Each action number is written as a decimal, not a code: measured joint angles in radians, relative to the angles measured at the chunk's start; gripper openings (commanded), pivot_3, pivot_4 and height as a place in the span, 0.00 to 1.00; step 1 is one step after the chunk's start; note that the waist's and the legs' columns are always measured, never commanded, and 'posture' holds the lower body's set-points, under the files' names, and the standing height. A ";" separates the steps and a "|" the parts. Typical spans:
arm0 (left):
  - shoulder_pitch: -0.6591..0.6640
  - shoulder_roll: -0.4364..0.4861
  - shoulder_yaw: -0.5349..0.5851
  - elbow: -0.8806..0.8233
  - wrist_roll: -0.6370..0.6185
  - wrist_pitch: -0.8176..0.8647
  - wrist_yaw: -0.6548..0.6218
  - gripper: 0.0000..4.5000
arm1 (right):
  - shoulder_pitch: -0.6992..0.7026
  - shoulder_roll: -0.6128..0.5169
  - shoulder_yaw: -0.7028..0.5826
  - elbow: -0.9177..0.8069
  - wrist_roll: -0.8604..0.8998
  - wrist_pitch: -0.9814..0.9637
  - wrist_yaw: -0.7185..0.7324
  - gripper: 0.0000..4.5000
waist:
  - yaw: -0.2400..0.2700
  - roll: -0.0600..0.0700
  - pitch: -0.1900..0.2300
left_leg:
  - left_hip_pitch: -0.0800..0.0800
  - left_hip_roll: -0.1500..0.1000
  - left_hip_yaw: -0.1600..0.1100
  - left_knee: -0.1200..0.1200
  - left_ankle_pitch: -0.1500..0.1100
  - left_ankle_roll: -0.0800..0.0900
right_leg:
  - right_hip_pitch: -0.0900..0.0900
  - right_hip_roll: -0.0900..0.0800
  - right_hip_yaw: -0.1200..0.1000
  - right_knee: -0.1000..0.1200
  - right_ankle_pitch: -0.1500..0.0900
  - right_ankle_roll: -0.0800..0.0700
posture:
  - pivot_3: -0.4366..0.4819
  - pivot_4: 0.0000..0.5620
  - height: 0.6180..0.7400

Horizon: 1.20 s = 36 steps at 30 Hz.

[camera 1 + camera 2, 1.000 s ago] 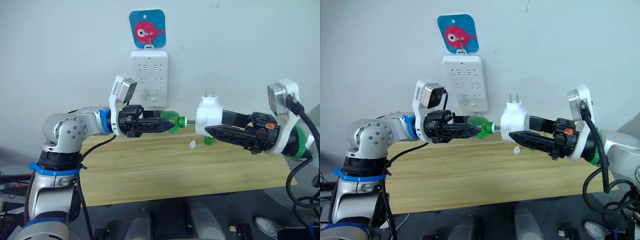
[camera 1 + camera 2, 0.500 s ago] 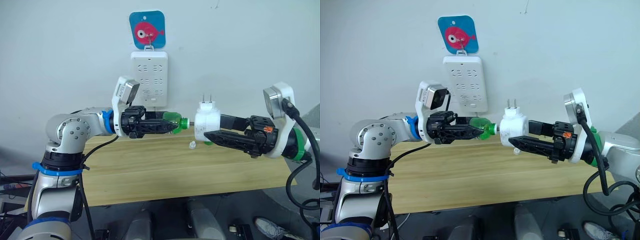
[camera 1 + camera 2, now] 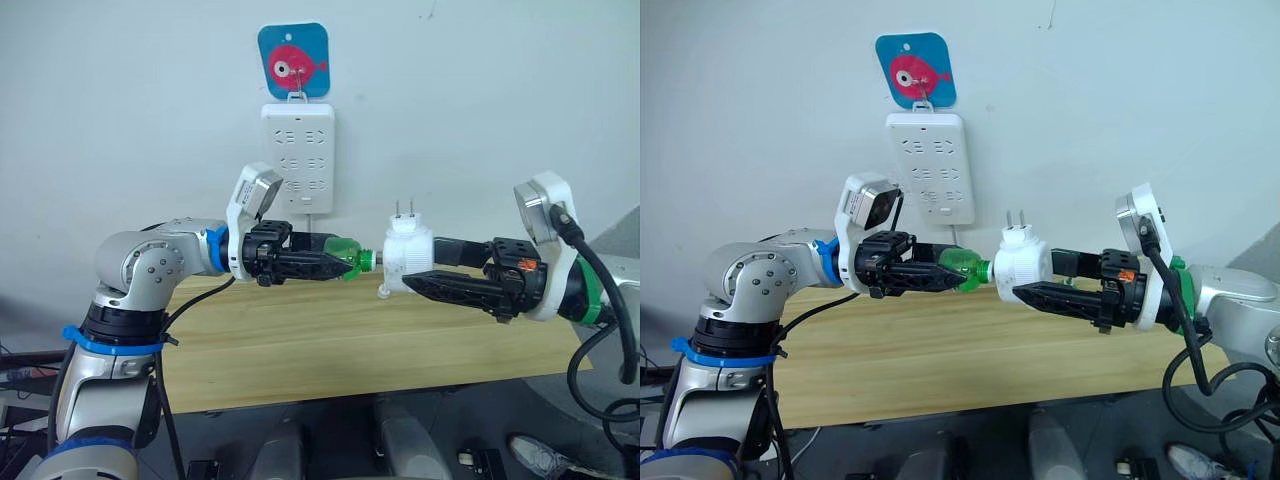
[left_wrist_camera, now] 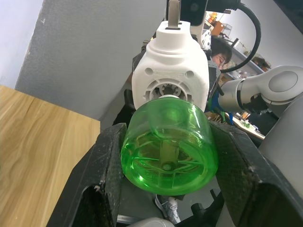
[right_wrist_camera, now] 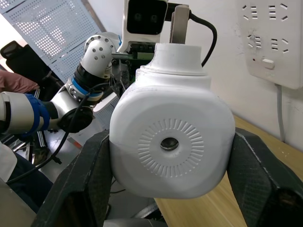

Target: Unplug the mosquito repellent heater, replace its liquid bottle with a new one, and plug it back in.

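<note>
Mosquito repellent heater [image 3: 409,256], small white rounded plastic: light, rigid, slippery; right jaws clamp its sides. Left jaws grip green translucent bottle [image 3: 342,254].

We see a glossy, translucent green plastic bottle [image 4: 166,153] and a smooth matt white plastic heater [image 5: 173,142]. Its prongs look metallic; the table [image 3: 330,345] is pale wood-grain.

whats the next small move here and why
Probably ease the green bottle straight on into the mosquito repellent heater, then twist to seat it. The left tool grips the bottle, the right tool grips the heater above the wooden table, and the bottle's neck is at the heater's round opening. The prongs point up, unplugged from the wall power strip.
</note>
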<state>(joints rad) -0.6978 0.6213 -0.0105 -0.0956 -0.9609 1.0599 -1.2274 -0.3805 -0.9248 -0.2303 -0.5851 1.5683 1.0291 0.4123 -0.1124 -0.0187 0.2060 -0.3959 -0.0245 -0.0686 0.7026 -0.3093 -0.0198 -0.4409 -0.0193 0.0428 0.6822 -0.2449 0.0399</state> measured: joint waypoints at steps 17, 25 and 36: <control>0.040 -0.015 -0.003 -0.014 0.036 -0.033 -0.006 0.52 | -0.006 0.015 0.016 0.005 0.032 -0.020 -0.043 0.66 | 0.000 0.000 -0.009 | 0.000 0.000 -0.001 0.005 -0.001 0.001 | 0.002 0.000 0.000 0.001 0.001 0.000 | 0.26 0.23 0.92; 0.042 -0.047 -0.004 -0.013 0.068 -0.064 0.003 0.52 | -0.006 -0.014 0.010 0.019 0.054 -0.022 -0.052 0.66 | 0.000 0.000 -0.011 | 0.000 0.000 0.000 0.008 -0.001 0.003 | 0.004 0.001 0.000 0.001 0.003 0.001 | 0.26 0.23 0.92; 0.033 -0.008 -0.007 -0.013 0.065 -0.019 -0.033 0.52 | 0.001 -0.014 0.036 -0.002 -0.037 -0.023 0.016 0.66 | 0.000 0.000 -0.014 | 0.000 0.000 -0.001 0.008 -0.001 0.003 | 0.003 0.001 0.000 0.001 0.003 0.001 | 0.26 0.23 0.92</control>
<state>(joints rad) -0.6643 0.6136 -0.0176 -0.1084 -0.8964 1.0413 -1.2602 -0.3793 -0.9390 -0.1942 -0.5875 1.5312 1.0062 0.4285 -0.1123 -0.0185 0.1924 -0.3963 -0.0244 -0.0694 0.7111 -0.3106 -0.0172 -0.4374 -0.0183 0.0423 0.6828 -0.2419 0.0412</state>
